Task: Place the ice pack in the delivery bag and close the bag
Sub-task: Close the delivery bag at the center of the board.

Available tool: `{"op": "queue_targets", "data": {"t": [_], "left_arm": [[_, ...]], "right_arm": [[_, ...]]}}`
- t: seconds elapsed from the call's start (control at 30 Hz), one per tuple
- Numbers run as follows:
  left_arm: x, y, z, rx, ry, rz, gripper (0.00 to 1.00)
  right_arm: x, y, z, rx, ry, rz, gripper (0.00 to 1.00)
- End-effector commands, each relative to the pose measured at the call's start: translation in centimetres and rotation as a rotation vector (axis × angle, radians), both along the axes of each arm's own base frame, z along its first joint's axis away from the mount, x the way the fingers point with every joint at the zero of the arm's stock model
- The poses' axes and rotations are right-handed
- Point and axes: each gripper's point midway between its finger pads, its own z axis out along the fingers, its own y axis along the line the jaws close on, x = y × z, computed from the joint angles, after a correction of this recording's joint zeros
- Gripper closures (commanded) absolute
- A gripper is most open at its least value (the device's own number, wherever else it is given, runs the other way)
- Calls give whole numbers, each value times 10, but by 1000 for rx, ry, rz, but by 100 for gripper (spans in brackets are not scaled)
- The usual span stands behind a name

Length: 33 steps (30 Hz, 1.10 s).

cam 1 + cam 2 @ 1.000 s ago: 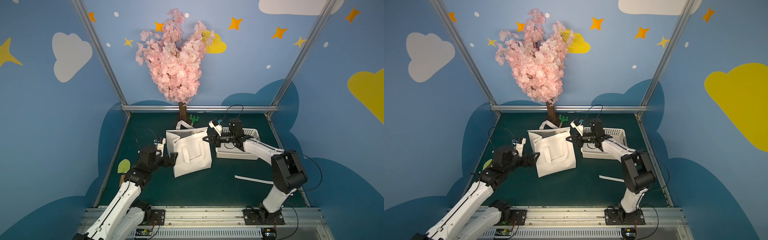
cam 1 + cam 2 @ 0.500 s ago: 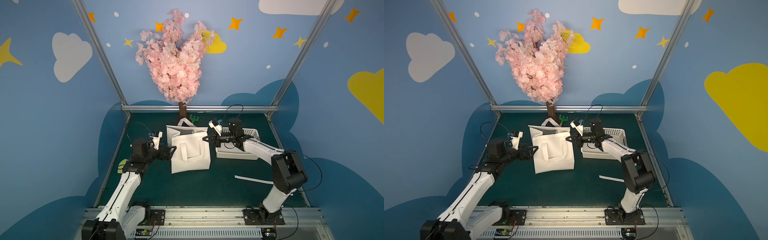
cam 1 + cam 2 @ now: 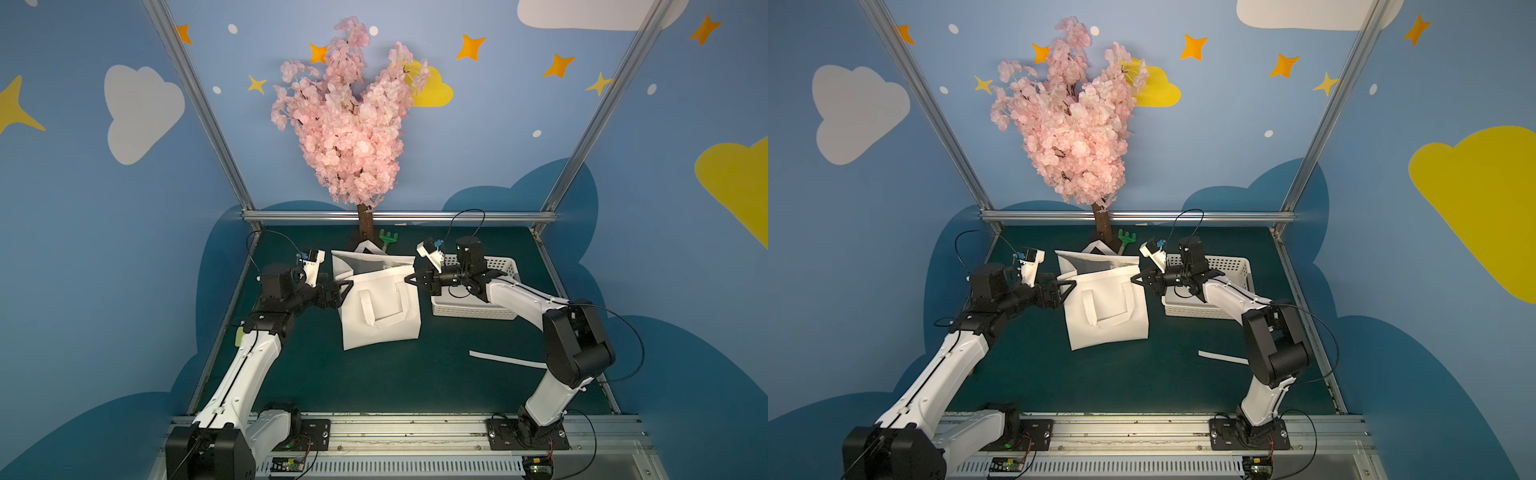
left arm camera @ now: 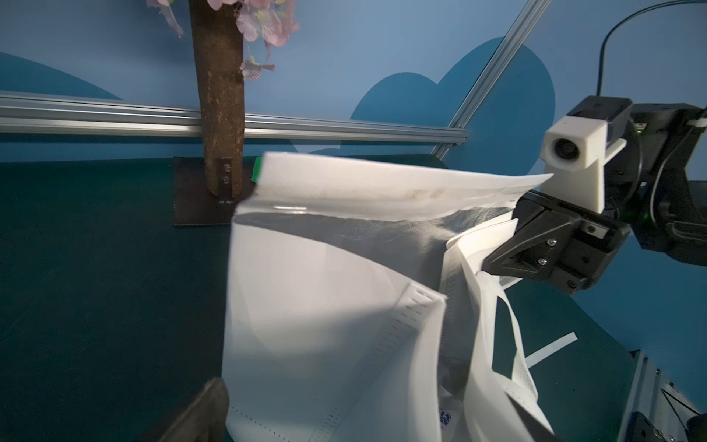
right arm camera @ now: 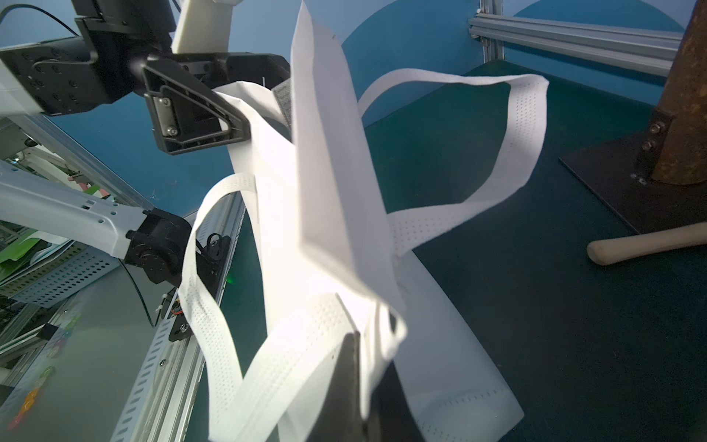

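Note:
The white delivery bag (image 3: 380,309) stands mid-table in both top views (image 3: 1104,311), mouth up, silver lining (image 4: 363,233) showing under the raised flap (image 4: 382,180). My right gripper (image 3: 412,279) is shut on the bag's right rim, with fabric pinched between its fingers (image 5: 350,367). My left gripper (image 3: 343,286) is open at the bag's upper left corner, its jaws straddling that edge; one finger (image 4: 199,409) shows beside the bag wall. One handle (image 5: 512,145) loops free behind the bag. The ice pack cannot be made out in any view.
A white perforated basket (image 3: 509,266) sits behind my right arm. The tree trunk and its base plate (image 4: 220,114) stand just behind the bag, with a green rake (image 3: 388,237) and a wooden handle (image 5: 650,241) beside it. A white strip (image 3: 507,359) lies front right.
My left gripper has moved back and up along the bag's left side to its top corner. The bag has swung from a slant to more upright. The right arm has held still.

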Motion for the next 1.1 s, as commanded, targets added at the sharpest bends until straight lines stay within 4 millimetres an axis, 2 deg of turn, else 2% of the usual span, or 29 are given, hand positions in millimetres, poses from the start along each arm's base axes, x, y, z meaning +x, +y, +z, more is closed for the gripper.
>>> {"op": "queue_targets", "data": {"t": [0.0, 0.23, 0.37, 0.73, 0.83, 0.9, 1.07], "left_arm": [[12, 11, -8, -2, -2, 10, 0], [18, 0, -11, -18, -58, -99, 0], [19, -10, -7, -80, -20, -161, 0], [-4, -29, 4, -119, 15, -257, 1], [-7, -31, 3, -111, 36, -267, 5], [-11, -32, 0, -100, 35, -280, 11], [-10, -40, -6, -71, 16, -304, 11]], "right_arm": [[-5, 3, 6, 2, 1, 31, 100], [-8, 3, 6, 0, -3, 40, 100], [-8, 3, 6, -4, -2, 39, 100], [-6, -1, 13, 16, -1, 14, 100], [-5, -1, 14, 22, 2, 14, 99], [-4, -1, 13, 19, 8, 11, 99], [-4, -2, 14, 21, 2, 9, 100]]}}
